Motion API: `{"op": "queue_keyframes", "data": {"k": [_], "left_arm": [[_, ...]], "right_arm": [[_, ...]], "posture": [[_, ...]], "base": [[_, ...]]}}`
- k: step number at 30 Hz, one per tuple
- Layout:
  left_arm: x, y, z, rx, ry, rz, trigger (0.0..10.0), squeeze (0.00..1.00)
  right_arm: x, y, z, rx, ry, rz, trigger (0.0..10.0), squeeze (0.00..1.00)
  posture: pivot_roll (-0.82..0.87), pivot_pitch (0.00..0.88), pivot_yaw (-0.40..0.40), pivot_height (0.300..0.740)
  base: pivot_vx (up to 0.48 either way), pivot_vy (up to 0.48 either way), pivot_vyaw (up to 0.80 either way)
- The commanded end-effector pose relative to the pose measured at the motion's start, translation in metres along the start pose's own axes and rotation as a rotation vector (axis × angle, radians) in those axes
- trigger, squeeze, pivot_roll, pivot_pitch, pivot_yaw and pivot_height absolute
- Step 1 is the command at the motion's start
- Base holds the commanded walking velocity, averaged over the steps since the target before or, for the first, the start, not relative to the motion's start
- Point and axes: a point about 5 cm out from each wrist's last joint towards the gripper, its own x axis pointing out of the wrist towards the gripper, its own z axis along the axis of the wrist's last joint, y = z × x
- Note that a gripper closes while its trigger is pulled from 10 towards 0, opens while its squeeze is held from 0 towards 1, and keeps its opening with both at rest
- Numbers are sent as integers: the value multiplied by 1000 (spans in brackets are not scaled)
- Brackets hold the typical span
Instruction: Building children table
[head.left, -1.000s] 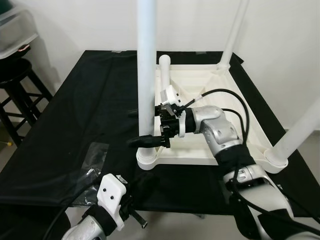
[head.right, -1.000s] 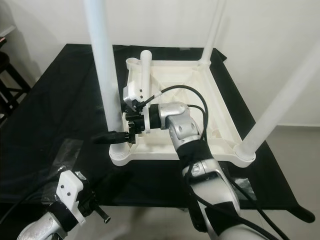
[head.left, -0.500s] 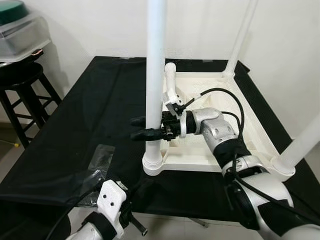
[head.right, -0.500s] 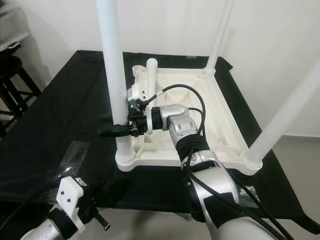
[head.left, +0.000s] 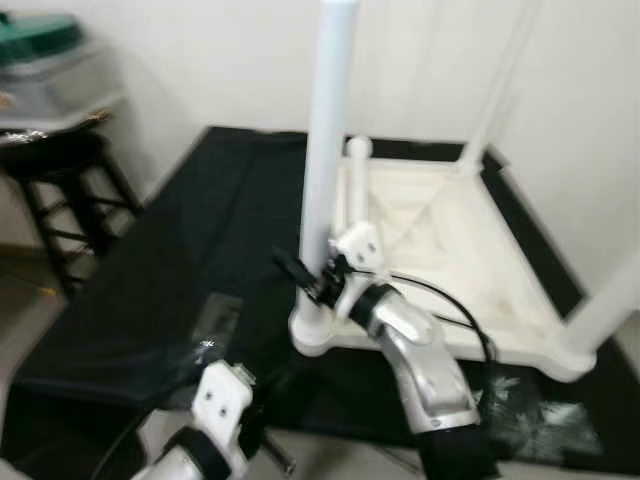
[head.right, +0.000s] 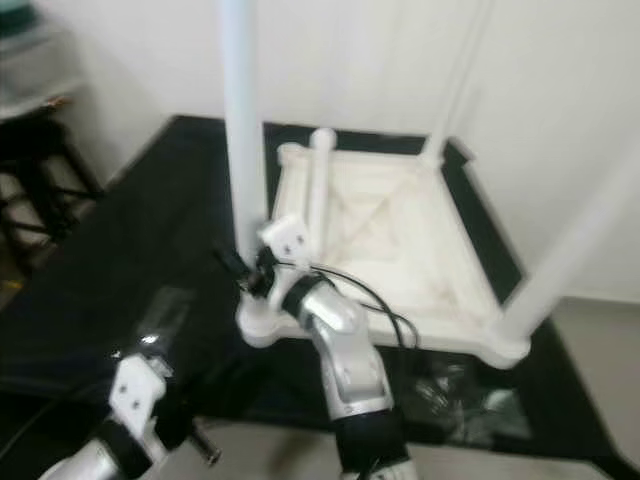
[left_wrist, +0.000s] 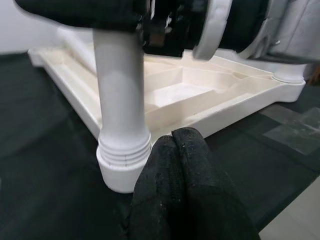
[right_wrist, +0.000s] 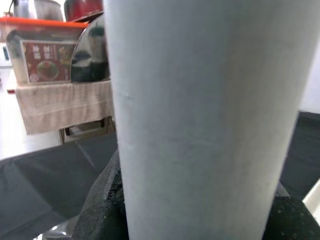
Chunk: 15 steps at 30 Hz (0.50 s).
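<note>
The black-draped worktop (head.left: 150, 290) carries the white children's table (head.left: 440, 260) upside down, presumably so its legs can be fitted from above. Three legs stand upright in corner sockets; another lies along the left side of the upturned tabletop. The right pincer (head.left: 305, 280) is clamped around the near leg (head.left: 325, 150) just above its ribbed socket (left_wrist: 124, 160), probably seating or twisting it home. The left pincer (left_wrist: 177, 150), fingers pressed together and empty, hangs idle just beside that socket.
</note>
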Motion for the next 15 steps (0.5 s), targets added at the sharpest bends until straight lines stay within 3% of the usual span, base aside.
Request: {"op": "queue_keyframes", "data": {"k": [1, 3, 4, 5, 9, 10, 12, 15], "left_arm": [[-2, 2, -4, -14, 24, -2, 10000, 0], [-1, 2, -5, -11, 29, -21, 10000, 0], [-2, 2, -5, -7, 27, -10, 10000, 0], [-2, 3, -5, -2, 24, 3, 10000, 0], [-3, 4, -4, 3, 18, 22, 10000, 0], [-3, 4, -4, 2, 18, 22, 10000, 0], [-3, 4, -4, 0, 18, 18, 10000, 0], [-2, 4, -4, -2, 19, 15, 10000, 0]], "right_arm": [[-5, -14, -26, 82, 105, -88, 0, 0], [-4, -14, -31, 97, 134, -80, 0, 0], [-3, -14, -32, 59, 167, -89, 0, 0], [-3, -14, -33, 16, 201, -106, 8863, 0], [-5, -17, -35, -25, 247, -142, 8863, 0], [-8, -17, -35, -26, 257, -151, 10000, 0], [-11, -14, -25, -79, 208, -159, 10000, 0], [-12, -7, -24, -26, 214, -129, 10000, 0]], "posture": [[30, 93, 4, 740], [38, 92, -9, 740], [33, 92, -9, 740], [37, 93, -11, 740], [38, 95, -13, 740], [34, 94, -15, 740], [34, 94, -15, 740], [35, 93, -11, 740]], "base": [[0, 0, 0], [0, 0, 0], [0, 0, 0], [0, 0, 0], [0, 0, 0], [0, 0, 0], [0, 0, 0], [0, 0, 0]]}}
